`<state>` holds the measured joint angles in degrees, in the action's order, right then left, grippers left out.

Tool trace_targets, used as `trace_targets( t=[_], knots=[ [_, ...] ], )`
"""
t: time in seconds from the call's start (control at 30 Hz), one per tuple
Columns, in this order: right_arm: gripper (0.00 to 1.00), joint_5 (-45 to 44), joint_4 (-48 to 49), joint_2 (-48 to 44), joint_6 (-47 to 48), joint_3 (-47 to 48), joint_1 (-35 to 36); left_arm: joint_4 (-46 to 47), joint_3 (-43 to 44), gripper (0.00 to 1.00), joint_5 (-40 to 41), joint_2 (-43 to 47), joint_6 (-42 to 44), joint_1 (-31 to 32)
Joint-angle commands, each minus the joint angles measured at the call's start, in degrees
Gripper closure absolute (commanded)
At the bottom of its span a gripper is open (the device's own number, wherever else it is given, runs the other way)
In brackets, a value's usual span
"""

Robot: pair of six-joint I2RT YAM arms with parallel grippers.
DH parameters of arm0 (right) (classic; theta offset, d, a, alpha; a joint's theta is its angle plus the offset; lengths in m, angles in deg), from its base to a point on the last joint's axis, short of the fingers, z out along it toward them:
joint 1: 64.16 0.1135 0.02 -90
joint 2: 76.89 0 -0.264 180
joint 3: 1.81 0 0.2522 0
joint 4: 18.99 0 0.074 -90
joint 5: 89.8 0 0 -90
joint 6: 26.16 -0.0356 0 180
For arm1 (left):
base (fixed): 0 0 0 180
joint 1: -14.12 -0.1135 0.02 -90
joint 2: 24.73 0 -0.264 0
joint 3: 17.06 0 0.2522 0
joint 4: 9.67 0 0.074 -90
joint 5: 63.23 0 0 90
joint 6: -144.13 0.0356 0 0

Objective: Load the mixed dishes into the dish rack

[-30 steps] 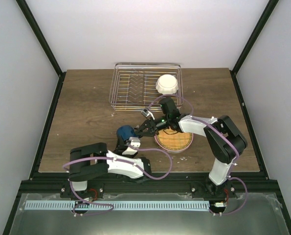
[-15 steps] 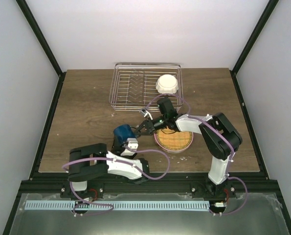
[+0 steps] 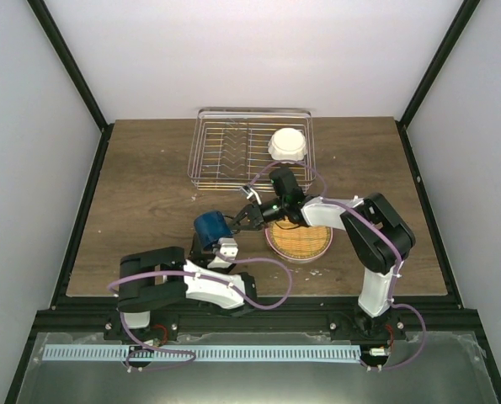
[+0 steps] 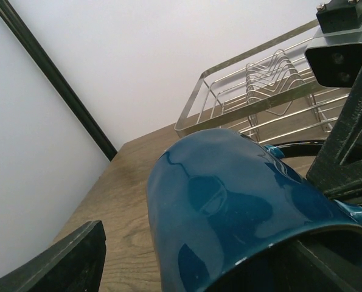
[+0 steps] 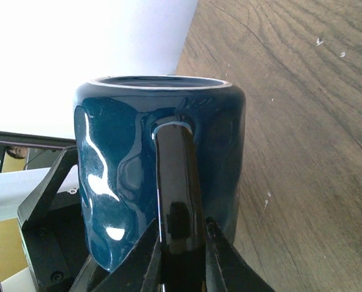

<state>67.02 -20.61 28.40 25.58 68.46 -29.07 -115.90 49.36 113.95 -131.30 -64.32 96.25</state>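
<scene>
The dark blue mug [image 3: 209, 225] [image 4: 229, 201] [image 5: 120, 158] is held on its side left of centre above the table. My right gripper [image 3: 242, 219] [image 5: 179, 228] is shut on the mug's handle [image 5: 176, 182], reaching in from the right. My left gripper [image 3: 206, 239] [image 4: 193, 267] stands open around the mug body, and its left finger [image 4: 65, 261] is clear of the glaze. The silver wire dish rack [image 3: 229, 150] [image 4: 254, 85] stands at the back with the white scalloped bowl [image 3: 287, 145] in its right end. A yellow-lime ribbed plate [image 3: 302, 241] lies on a pink plate [image 3: 273, 246].
The plate stack sits just right of the mug, under the right arm's forearm [image 3: 334, 210]. Black frame posts [image 3: 82, 84] and white walls border the wooden table [image 3: 149, 194]. The table's left edge [image 4: 117, 152] runs well left of the mug.
My left gripper has opened off the mug. My right gripper has closed on the handle, and the mug has shifted slightly left and toward the back.
</scene>
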Motion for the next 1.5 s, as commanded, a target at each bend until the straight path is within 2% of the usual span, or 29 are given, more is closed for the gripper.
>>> trace_targets(
  t=[0.0,0.27,0.6,0.87,1.3,1.47],
  knots=[
    [0.96,0.63,5.29,-0.05,-1.60,3.19,0.67,0.30,-0.10,0.26,1.05,-0.66,-11.92,0.86],
    [0.96,0.61,9.23,-0.80,-5.01,4.84,0.60,0.32,1.70,0.24,0.86,-1.89,-11.66,2.74],
    [0.96,-1.63,5.83,-1.79,-3.20,8.77,0.63,0.30,2.40,0.23,-0.53,-1.55,-11.90,4.41],
    [0.96,-8.39,-6.41,-3.36,4.99,14.72,0.31,0.28,2.41,0.21,-2.35,8.29,-7.56,4.88],
    [0.96,-16.37,-16.97,-3.15,12.26,17.22,-1.41,0.33,0.55,0.20,-1.92,22.43,3.53,4.84],
    [0.97,-21.07,-20.70,-2.75,14.92,17.37,-2.05,0.36,-0.12,0.17,-4.63,28.21,11.13,-0.28]
  ],
)
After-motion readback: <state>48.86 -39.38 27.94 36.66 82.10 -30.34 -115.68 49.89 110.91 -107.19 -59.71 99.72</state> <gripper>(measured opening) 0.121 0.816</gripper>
